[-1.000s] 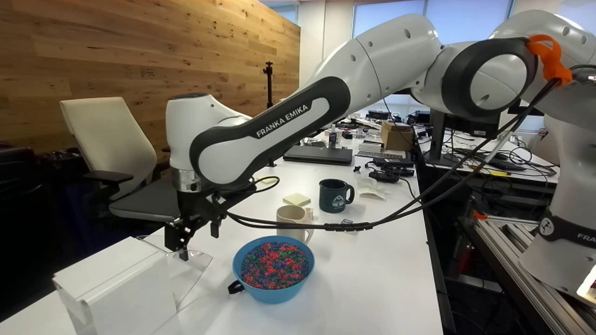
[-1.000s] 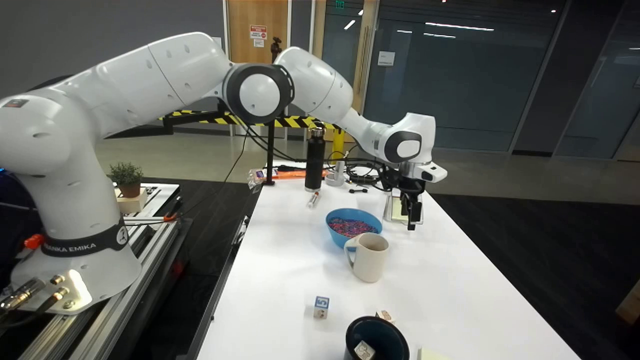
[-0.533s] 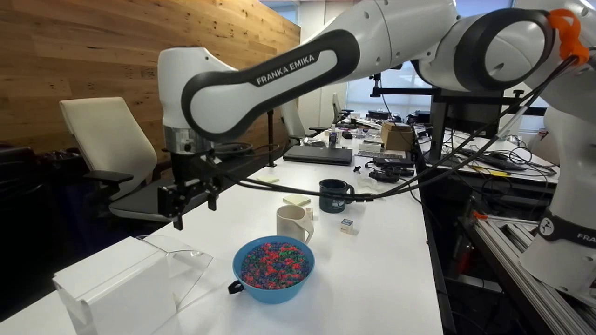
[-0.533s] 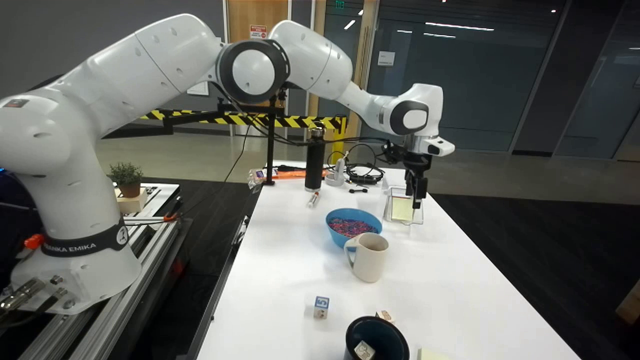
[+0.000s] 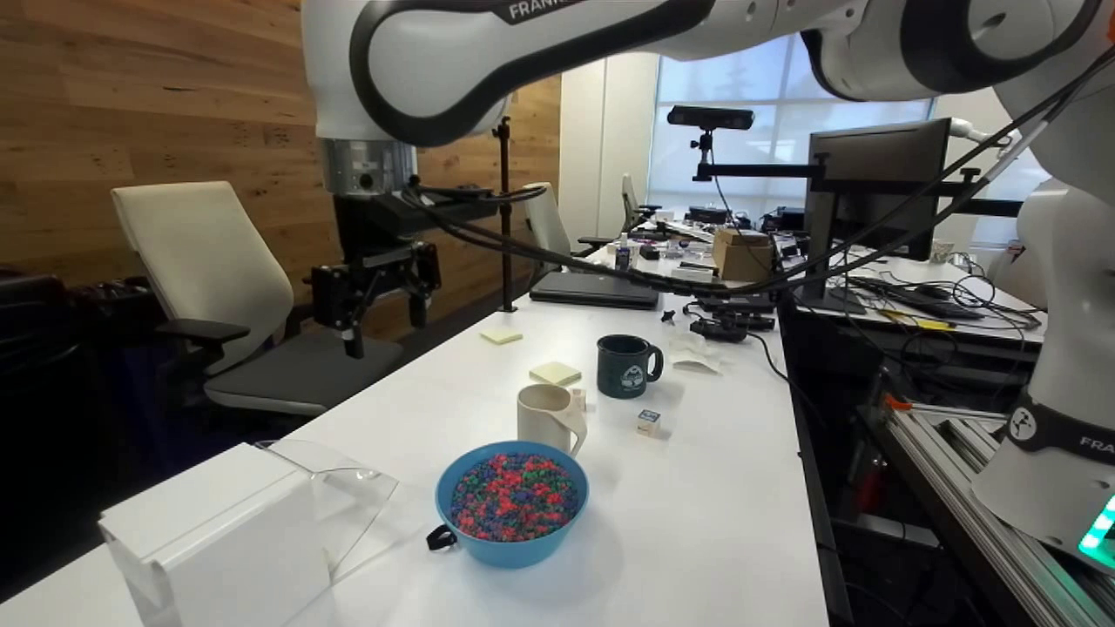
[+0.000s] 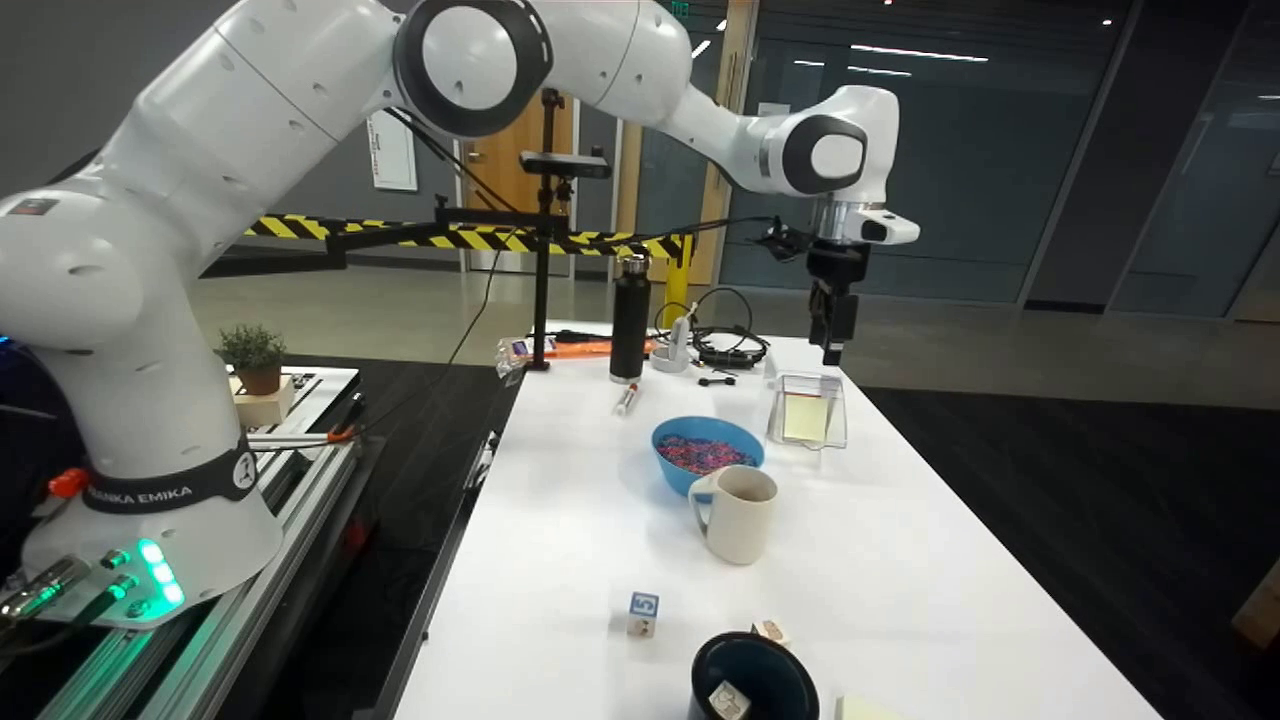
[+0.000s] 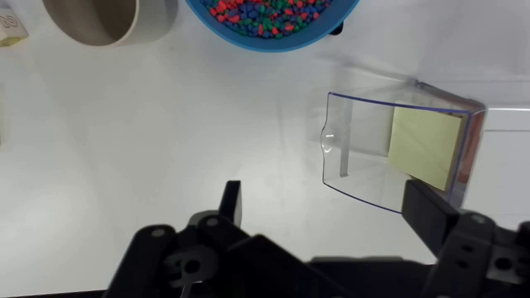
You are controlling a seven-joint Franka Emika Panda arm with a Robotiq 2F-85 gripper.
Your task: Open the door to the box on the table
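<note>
Gripper [image 5: 385,329] hung with its jaws spread wide, above and apart from the clear door [image 5: 353,509], which stood swung outward from the white box [image 5: 226,522] on the table [image 5: 697,522]; nearby sat a blue bowl [image 5: 514,554] of colorful bits [image 5: 514,496], a cream mug [image 5: 536,422] just beside it.

Got a wood-plank wall [image 5: 192,113] on the left in an exterior view, office chair [image 5: 205,252] in front, bright windows [image 5: 775,126] far back; dark glassy wall [image 6: 980,180] and black flooring [image 6: 1100,480], right side, in an exterior view.
</note>
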